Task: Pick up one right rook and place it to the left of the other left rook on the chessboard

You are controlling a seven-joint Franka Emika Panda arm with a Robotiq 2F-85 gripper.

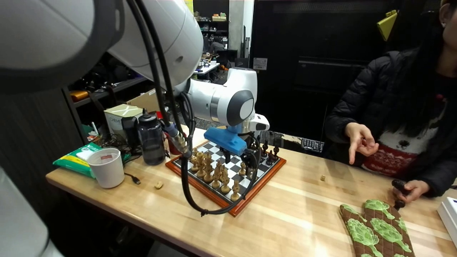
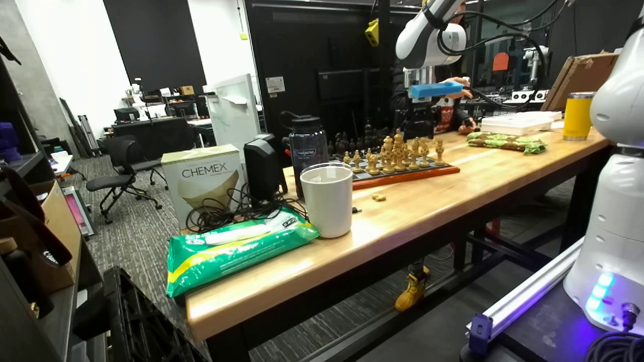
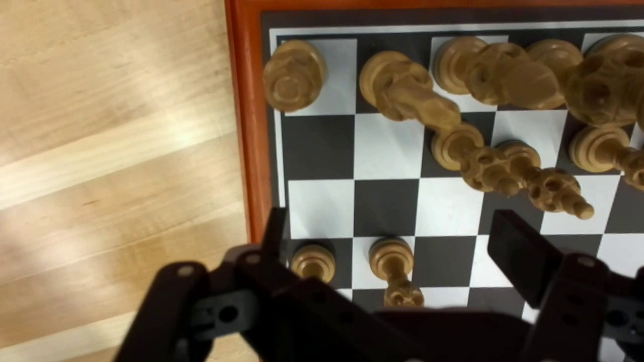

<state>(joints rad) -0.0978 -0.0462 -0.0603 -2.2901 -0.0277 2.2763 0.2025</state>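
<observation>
The chessboard (image 1: 264, 183) lies on the wooden table; its reddish border also shows in an exterior view (image 2: 417, 178) and the wrist view (image 3: 244, 125). A light piece with a flat round top, likely a rook (image 3: 294, 75), stands in the board's corner; it shows in both exterior views (image 1: 235, 191) (image 2: 439, 152). I cannot make out the other rook among the crowded light pieces. My gripper (image 3: 390, 241) is open and empty over the board. Two light pieces (image 3: 313, 264) (image 3: 392, 259) appear between its fingers, their tops hidden by the gripper body.
Tall light pieces (image 3: 412, 95) crowd the back row near the fingers. Dark pieces (image 1: 271, 157) stand at the far side. A bottle (image 1: 151, 139), a white cup (image 1: 106, 167) and an oven mitt (image 1: 378, 228) are on the table. A person's hand (image 1: 360, 141) hovers over the table.
</observation>
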